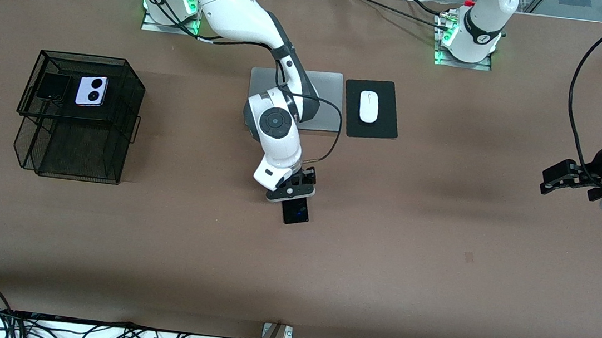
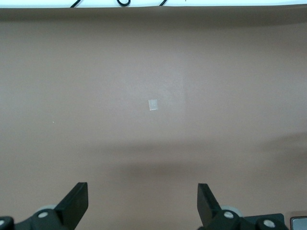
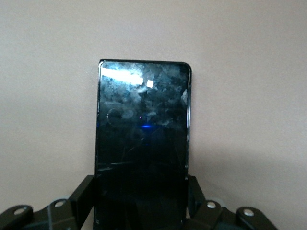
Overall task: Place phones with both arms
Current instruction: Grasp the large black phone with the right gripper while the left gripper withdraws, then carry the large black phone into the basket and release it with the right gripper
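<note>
The long black phone (image 1: 296, 211) is clamped along its 2 long edges between the closed jaws of the right gripper (image 1: 291, 191), low at mid-table; in the right wrist view the fingers (image 3: 82, 196) are pressed against the slab (image 3: 142, 143), most of which extends out past the fingertips. Whether it is lifted off the brown table (image 1: 438, 250) cannot be told. The left gripper (image 1: 568, 180) is held waiting over the left arm's end of the table, its jaws spread wide with nothing between them. The small black folded phone (image 1: 53, 87) and the lilac phone (image 1: 91, 91) are seen side by side on top of the black mesh basket (image 1: 116, 116), well apart from both jaws, at the right arm's end.
</note>
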### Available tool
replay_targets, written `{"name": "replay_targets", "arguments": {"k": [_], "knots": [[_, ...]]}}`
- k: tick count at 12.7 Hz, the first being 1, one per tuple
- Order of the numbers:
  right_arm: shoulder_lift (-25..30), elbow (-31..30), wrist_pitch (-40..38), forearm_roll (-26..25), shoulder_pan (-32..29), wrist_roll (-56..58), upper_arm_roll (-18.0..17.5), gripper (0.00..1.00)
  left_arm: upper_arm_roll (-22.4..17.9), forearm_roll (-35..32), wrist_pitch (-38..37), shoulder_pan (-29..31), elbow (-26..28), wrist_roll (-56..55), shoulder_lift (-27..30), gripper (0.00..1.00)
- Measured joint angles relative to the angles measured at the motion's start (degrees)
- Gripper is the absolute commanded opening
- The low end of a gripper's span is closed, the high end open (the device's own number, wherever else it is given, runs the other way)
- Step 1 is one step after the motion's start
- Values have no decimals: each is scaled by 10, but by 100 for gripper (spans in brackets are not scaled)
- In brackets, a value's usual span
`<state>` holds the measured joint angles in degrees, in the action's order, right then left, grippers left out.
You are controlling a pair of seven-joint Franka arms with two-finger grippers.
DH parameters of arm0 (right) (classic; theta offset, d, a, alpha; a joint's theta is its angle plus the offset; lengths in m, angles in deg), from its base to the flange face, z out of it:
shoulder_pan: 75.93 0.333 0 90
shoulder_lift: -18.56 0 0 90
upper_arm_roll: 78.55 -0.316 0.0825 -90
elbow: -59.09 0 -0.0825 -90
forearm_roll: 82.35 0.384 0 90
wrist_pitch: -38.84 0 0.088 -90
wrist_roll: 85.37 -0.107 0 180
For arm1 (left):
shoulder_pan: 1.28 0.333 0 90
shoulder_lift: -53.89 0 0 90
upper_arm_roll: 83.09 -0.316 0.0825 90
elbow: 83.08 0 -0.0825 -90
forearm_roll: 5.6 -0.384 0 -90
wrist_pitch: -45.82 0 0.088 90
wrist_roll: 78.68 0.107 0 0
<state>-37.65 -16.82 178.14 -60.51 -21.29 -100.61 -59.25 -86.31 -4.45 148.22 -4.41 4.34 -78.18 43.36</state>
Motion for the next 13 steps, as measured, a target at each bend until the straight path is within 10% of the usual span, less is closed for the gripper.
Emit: {"name": "replay_targets", "arguments": {"k": [4,13], "knots": [[44,22,-158,0,2,0,67,21,3,0,-1,-2,0,0,-2,100],[127,-50,-368,1,-9,249,343,20,4,0,-3,-3,0,0,-4,100]]}}
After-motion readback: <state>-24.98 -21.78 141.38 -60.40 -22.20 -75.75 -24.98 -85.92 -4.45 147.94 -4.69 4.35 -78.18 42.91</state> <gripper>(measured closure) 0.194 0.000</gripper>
